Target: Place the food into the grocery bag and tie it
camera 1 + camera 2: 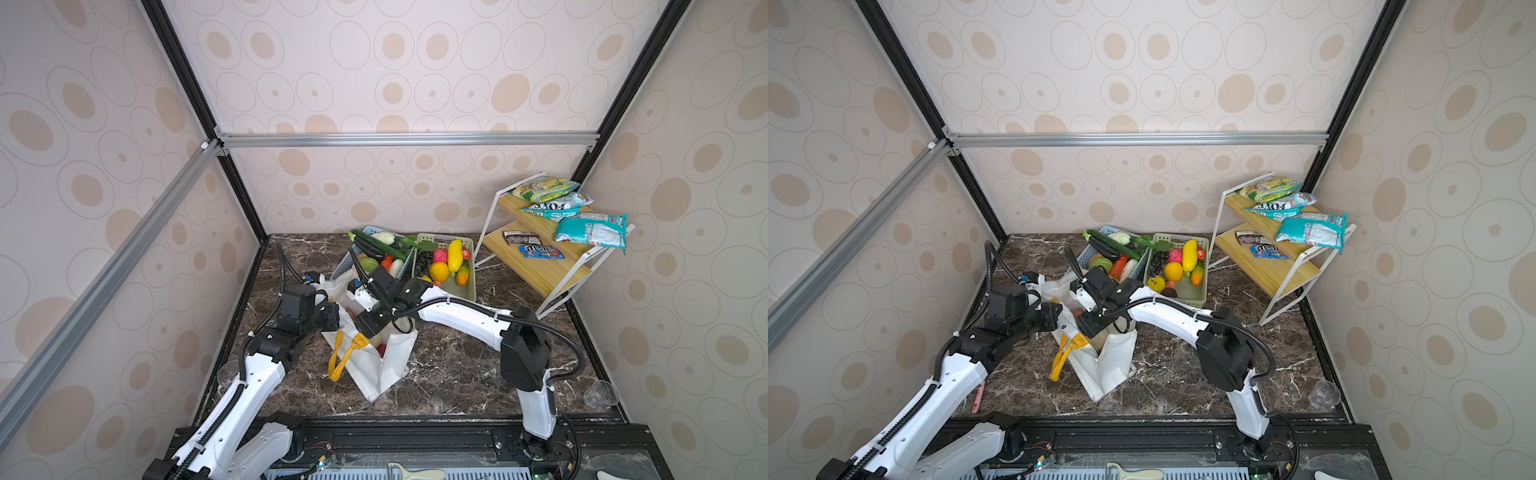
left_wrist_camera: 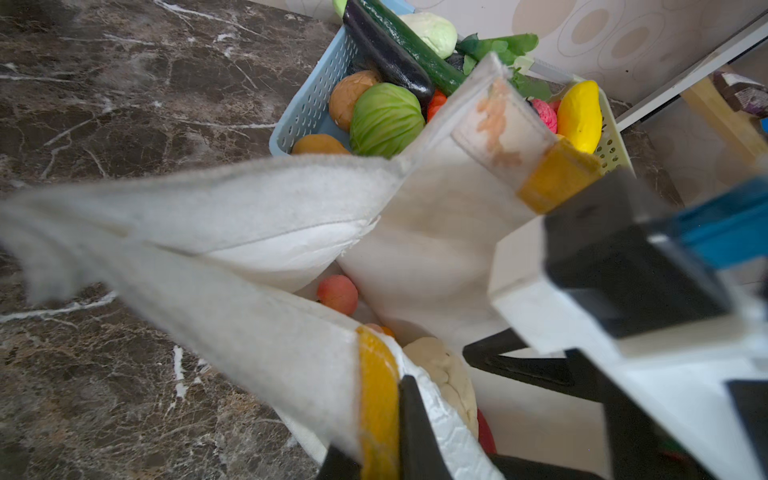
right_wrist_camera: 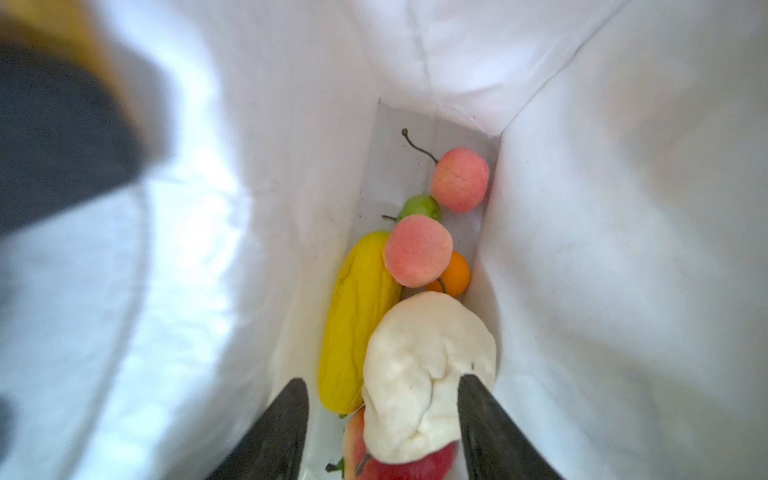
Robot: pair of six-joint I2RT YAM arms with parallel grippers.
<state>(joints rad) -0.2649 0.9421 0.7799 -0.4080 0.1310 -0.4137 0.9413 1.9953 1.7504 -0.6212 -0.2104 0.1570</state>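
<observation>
The white grocery bag (image 1: 390,361) (image 1: 1113,361) stands open mid-table, its yellow handle (image 1: 345,357) hanging down the front. My left gripper (image 2: 382,424) is shut on the bag's rim at a yellow tab (image 2: 376,390) and holds that side up. My right gripper (image 3: 383,378) is down inside the bag, open. A white food (image 3: 428,365) lies between its fingers on the pile, clear of one finger. Under and beyond it lie a long yellow fruit (image 3: 357,320), two pink peaches (image 3: 417,251), an orange (image 3: 455,274) and a red apple (image 3: 407,463).
A blue basket (image 1: 347,259) of vegetables and a pale green basket (image 1: 467,286) of fruit stand just behind the bag. At the back right a wooden shelf (image 1: 540,266) carries snack packets. A clear cup (image 1: 600,392) sits at the front right edge.
</observation>
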